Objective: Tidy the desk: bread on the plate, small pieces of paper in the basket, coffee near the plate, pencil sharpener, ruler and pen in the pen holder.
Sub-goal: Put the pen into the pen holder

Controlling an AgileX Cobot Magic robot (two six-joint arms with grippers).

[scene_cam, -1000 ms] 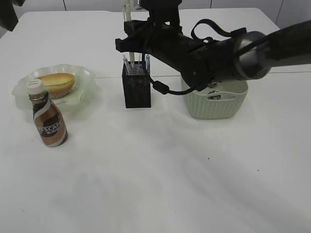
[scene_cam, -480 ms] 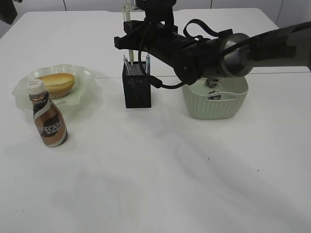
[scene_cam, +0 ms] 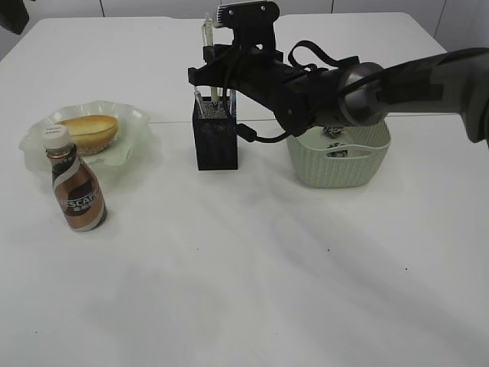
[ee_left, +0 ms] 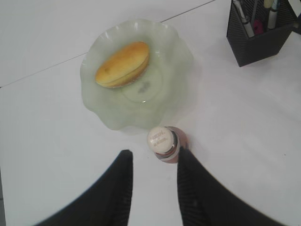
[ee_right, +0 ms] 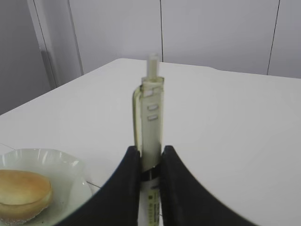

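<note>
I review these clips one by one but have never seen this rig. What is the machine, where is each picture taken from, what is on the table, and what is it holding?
It is a robot with two arms, each ending in a grasping tool. One picture looks at the table from the front; the other two come from cameras on the wrists.

On the white table: a plate with bread, a coffee bottle beside it, a black pen holder and a pale basket.

The right tool pinches an upright pen above the pen holder. The left tool hangs open above the coffee bottle, holding nothing.
</note>
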